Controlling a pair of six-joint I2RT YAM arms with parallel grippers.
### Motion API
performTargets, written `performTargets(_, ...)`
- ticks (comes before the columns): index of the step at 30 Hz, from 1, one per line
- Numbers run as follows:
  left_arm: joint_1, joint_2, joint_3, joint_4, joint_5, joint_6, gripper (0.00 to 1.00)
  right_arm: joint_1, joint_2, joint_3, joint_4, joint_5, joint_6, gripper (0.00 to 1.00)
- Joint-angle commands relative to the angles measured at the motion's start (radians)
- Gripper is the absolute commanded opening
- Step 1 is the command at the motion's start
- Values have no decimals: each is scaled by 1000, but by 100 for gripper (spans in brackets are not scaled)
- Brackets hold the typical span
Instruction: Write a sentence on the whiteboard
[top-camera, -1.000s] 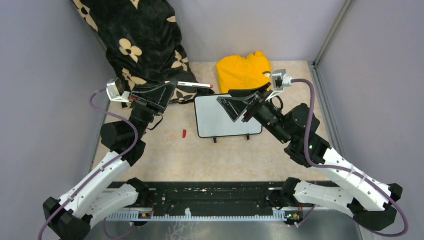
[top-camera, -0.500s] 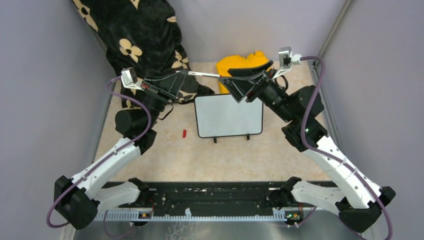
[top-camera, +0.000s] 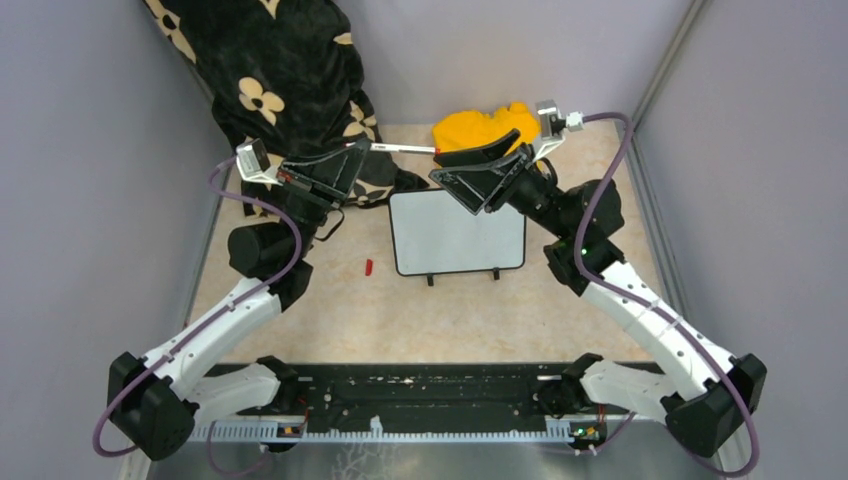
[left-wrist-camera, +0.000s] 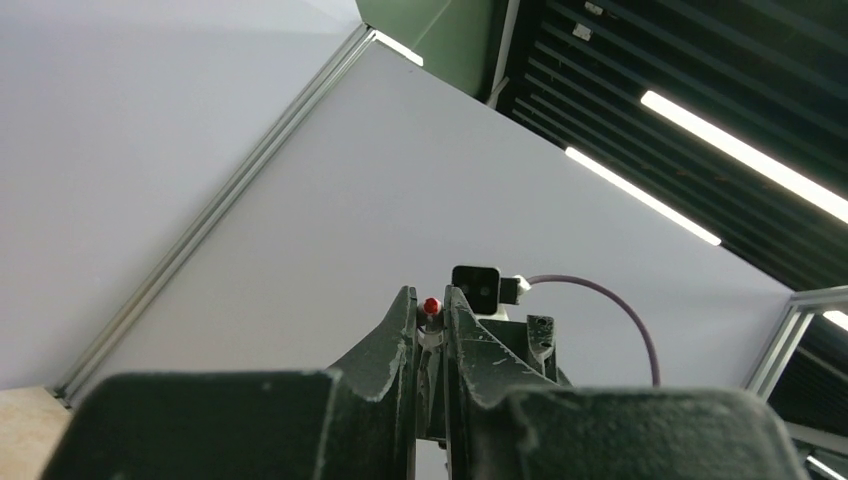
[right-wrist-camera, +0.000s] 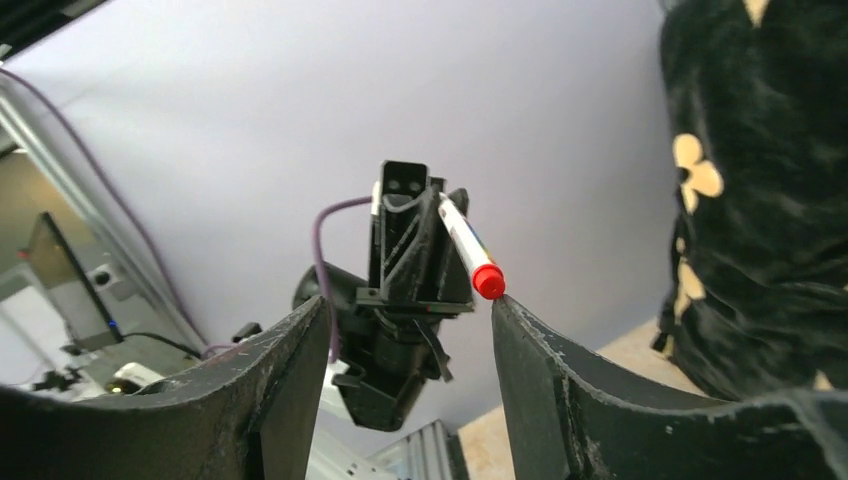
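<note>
The whiteboard (top-camera: 458, 235) lies flat at the table's middle, and its face is blank; no red sentence shows on it. My left gripper (top-camera: 366, 149) is shut on a slim white marker (top-camera: 405, 148), held level above the table with its red end pointing right. In the left wrist view the left gripper (left-wrist-camera: 430, 300) pinches the marker's white body. My right gripper (top-camera: 438, 168) is open and faces that red end. In the right wrist view the right gripper (right-wrist-camera: 408, 305) has wide jaws, and the marker's red end (right-wrist-camera: 488, 281) is right at the right finger's tip.
A yellow garment (top-camera: 480, 128) lies behind the board. A black blanket with cream flowers (top-camera: 280, 80) hangs at the back left. A small red piece (top-camera: 368, 267) lies on the table left of the board. Grey walls close in both sides.
The right gripper has risen a little and turned near the marker's red end. The left gripper has moved a little toward the back with the marker.
</note>
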Motion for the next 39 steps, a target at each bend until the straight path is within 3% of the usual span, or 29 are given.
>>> performTargets(1,-5,-27,-26,31,-4,0,0,-13,63,-18,273,-78,135,58)
performTargets(9,-5,-56,-52,4,-26,-1,0,-14,211,18,445,-93,267,54)
performTargets(18,-5,-45,-61,-45,-22,-3,0,-13,257,50,409,-74,284,45)
performTargets(39,-5,-33,-32,-191,-19,50,0,-13,277,58,369,-74,320,40)
